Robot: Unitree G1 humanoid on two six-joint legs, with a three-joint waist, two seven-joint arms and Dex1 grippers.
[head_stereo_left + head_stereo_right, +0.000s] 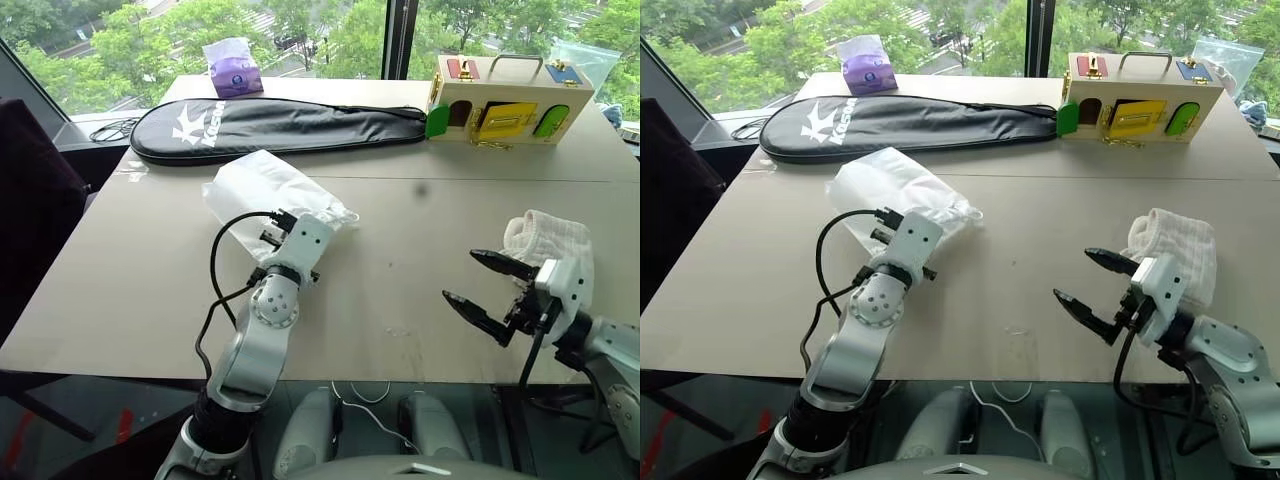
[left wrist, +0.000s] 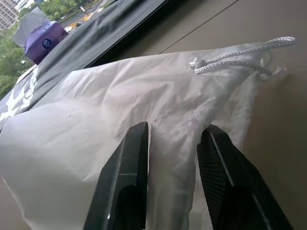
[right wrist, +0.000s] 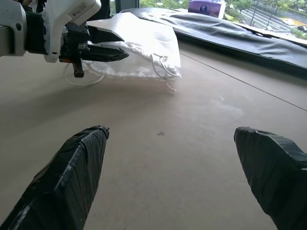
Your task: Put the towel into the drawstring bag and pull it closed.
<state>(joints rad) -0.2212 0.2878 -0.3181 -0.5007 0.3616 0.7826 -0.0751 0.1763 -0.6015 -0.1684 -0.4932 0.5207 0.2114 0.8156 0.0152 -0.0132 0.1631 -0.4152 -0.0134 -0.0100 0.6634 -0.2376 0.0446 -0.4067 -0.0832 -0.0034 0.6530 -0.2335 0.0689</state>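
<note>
Beige table [image 1: 420,300] by a window with trees outside; at its far side lie a black racket cover [image 1: 270,128], a purple tissue pack [image 1: 234,68] and a wooden latch box [image 1: 508,100]. Left claw [image 3: 108,43] reaches level over the table, its 2 fingers [image 2: 127,182] pinching a fold of the white drawstring bag [image 1: 270,195], which lies flat with its cords [image 2: 240,55] loose. Right claw [image 1: 485,290] hovers low, spread wide and empty, with the towel [image 1: 550,245] just behind it on the table near the right edge, well apart from the bag.
</note>
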